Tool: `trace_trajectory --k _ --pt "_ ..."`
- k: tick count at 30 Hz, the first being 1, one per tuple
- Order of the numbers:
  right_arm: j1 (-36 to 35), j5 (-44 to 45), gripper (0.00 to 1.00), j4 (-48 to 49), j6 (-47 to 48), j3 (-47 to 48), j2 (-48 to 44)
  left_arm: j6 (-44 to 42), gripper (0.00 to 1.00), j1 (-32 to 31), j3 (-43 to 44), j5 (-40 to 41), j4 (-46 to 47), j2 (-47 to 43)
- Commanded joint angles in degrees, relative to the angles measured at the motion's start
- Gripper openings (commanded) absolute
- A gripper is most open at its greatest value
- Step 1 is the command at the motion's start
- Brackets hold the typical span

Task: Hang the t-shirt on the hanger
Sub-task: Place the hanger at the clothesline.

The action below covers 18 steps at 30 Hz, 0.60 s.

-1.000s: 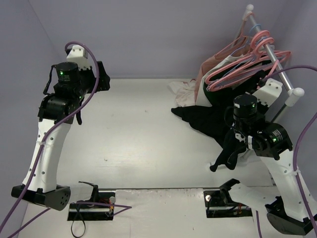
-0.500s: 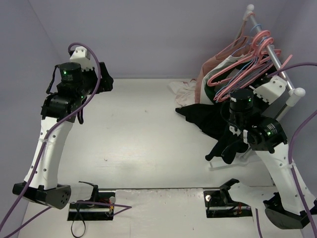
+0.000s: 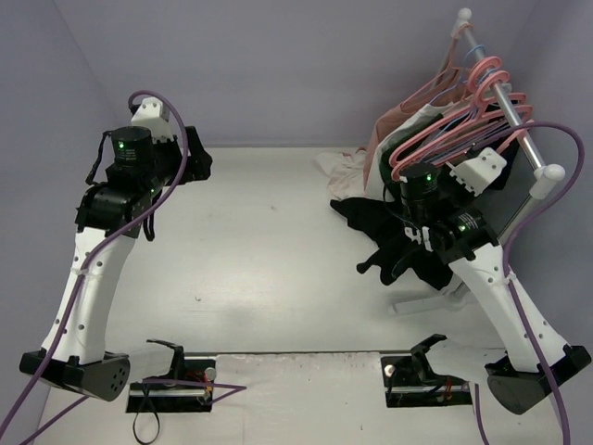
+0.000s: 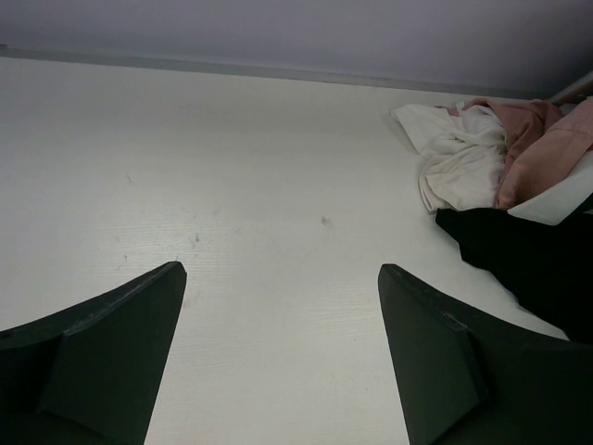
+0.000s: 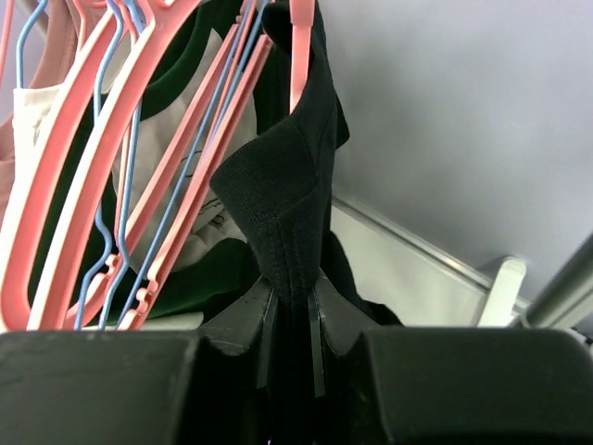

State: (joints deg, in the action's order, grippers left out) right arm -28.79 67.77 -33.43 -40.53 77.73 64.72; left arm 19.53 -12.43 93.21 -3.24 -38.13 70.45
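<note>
My right gripper (image 5: 295, 306) is shut on a fold of the black t-shirt (image 5: 283, 185). The fabric rises from the jaws to the lower end of a pink hanger (image 5: 298, 37) among the hangers on the rack. In the top view the rest of the t-shirt (image 3: 371, 218) trails down onto the table under my right arm. My left gripper (image 4: 283, 352) is open and empty above bare table, far left of the rack; it also shows in the top view (image 3: 196, 153).
Several other pink hangers (image 3: 435, 134) hang on the metal rail (image 3: 519, 130) with a dark green garment (image 5: 199, 269) and pale ones. White and beige clothes (image 4: 459, 167) lie bunched at the back. The rack's white foot (image 3: 422, 304) lies under my right arm.
My right arm has swung left, carrying the black fabric with it. The left arm has shifted only slightly.
</note>
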Motion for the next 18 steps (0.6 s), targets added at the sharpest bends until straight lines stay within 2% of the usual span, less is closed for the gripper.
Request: trace_trajectory --k 1,3,4,5,8,11,13,18 --pt "0.1 0.3 0.01 2.5 -3.2 -0.2 1.6 -0.7 0.8 -0.2 0.1 -0.4 2.9 -2.9" --pt "0.1 0.2 0.03 2.4 -2.4 0.7 2.2 -0.8 0.8 -0.1 0.1 -0.6 2.9 -3.2" --pt "0.1 -0.4 0.11 2.5 -2.0 1.1 2.7 -0.7 0.8 -0.1 0.2 -0.7 2.9 -3.4" --pt "0.1 -0.8 0.21 2.5 -1.6 1.3 2.9 -0.6 0.8 -0.2 0.2 -0.9 2.9 -3.5" --pt "0.0 -2.3 0.63 2.6 0.2 2.0 2.5 -0.5 0.8 -0.2 0.5 -1.1 2.8 -4.1" --pt "-0.4 -3.3 0.92 2.6 3.6 3.5 1.1 -0.6 0.8 -0.2 1.2 -1.3 2.7 -4.9" --pt "-0.6 -4.1 1.0 2.5 5.9 4.7 -0.2 -0.7 0.8 -0.2 1.8 -1.4 2.7 -5.5" --pt "-0.7 -8.8 1.0 2.8 12.2 8.5 -5.7 -1.5 0.8 -0.2 2.4 -1.0 2.6 -7.4"
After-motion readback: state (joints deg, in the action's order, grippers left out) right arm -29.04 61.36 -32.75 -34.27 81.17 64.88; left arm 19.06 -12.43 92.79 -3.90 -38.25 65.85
